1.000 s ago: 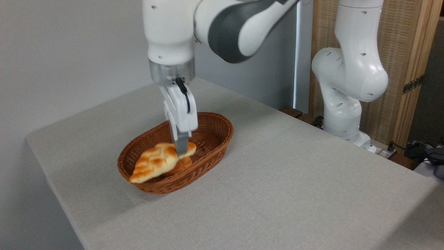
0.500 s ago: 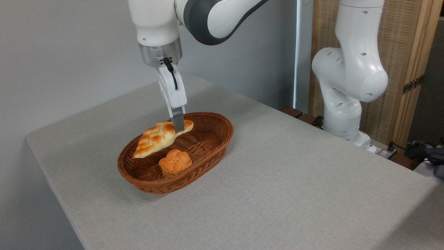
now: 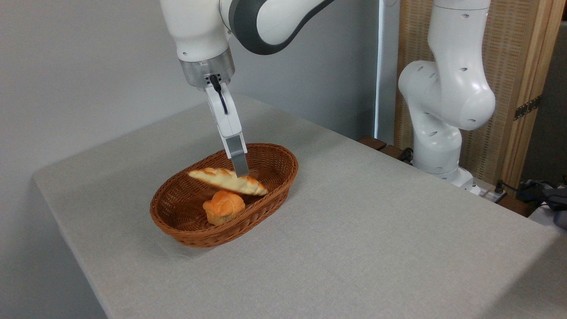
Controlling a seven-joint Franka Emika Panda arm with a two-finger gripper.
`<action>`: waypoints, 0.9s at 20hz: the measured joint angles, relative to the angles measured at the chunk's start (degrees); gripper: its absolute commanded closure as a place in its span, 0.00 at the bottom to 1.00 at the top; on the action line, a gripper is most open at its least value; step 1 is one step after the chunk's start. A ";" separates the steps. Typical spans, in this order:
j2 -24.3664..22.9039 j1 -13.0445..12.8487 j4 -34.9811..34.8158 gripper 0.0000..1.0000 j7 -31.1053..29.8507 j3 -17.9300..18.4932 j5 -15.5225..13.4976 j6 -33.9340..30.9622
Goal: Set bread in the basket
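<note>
Bread sits over the wicker basket (image 3: 283,181) on the cloth-covered table (image 3: 376,230), the braided loaf (image 3: 228,180) turned on edge and just let go by the opening gripper (image 3: 242,172), the knotted bun (image 3: 223,207) resting inside just below.

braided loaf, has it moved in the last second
Yes. The braided loaf, just let go by the claw, shifted from the basket's near-left rim toward its middle.
</note>
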 measured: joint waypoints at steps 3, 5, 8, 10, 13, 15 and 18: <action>0.05 0.01 -0.02 0.00 0.00 -0.09 0.09 0.00; 0.04 0.16 -0.02 0.00 -0.03 0.07 0.15 0.00; -0.06 0.70 0.35 0.00 -0.11 1.04 1.05 0.00; -0.28 1.19 1.13 0.00 -0.16 2.94 1.64 0.00; -0.70 1.87 3.26 0.00 -0.19 7.85 1.76 0.00; -0.91 2.08 4.44 0.00 -0.21 10.58 1.79 0.00; -0.98 2.20 5.61 0.00 -0.43 12.67 3.62 0.00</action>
